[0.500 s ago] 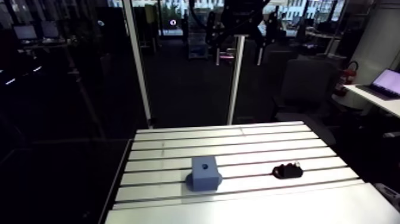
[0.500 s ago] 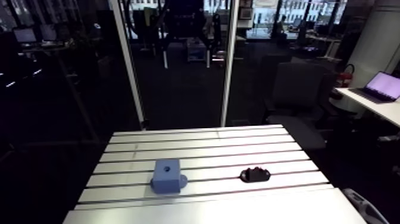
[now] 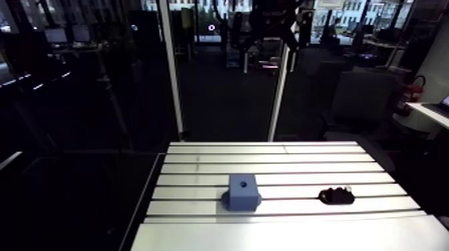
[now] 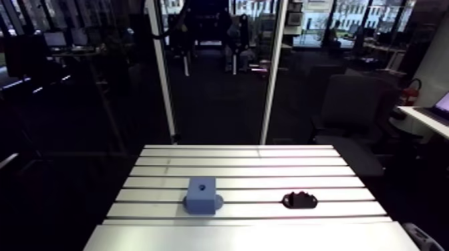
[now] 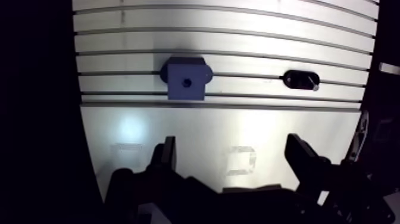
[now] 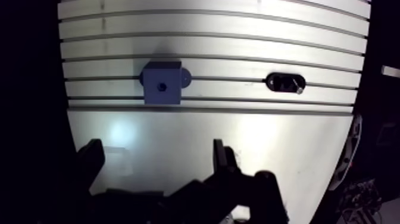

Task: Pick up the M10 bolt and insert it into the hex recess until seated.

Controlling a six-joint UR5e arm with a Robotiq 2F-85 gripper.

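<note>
A blue block (image 3: pixel 242 191) with a small dark recess in its top face stands on the slotted table (image 3: pixel 200 160). To its right lies a black holder (image 3: pixel 336 195) carrying the bolt (image 6: pixel 297 90), whose silvery tip shows at one end. In the wrist view my gripper (image 5: pixel 232 156) hangs high over the smooth front plate, open, with nothing between its fingers (image 5: pixel 166 156). Both the blue block (image 5: pixel 186 77) and the black holder (image 5: pixel 302 80) lie well ahead of it, the block ahead of one finger and the holder ahead of the other.
A smooth aluminium plate (image 5: pixel 196 131) spans the table's front, under the gripper. Two upright posts (image 3: pixel 170 73) rise behind the table's far edge. The table drops off into darkness along its left side (image 3: pixel 143 200).
The whole arm view has shifted, so the camera moved with the arm. The blue block and the black holder keep their places on the table.
</note>
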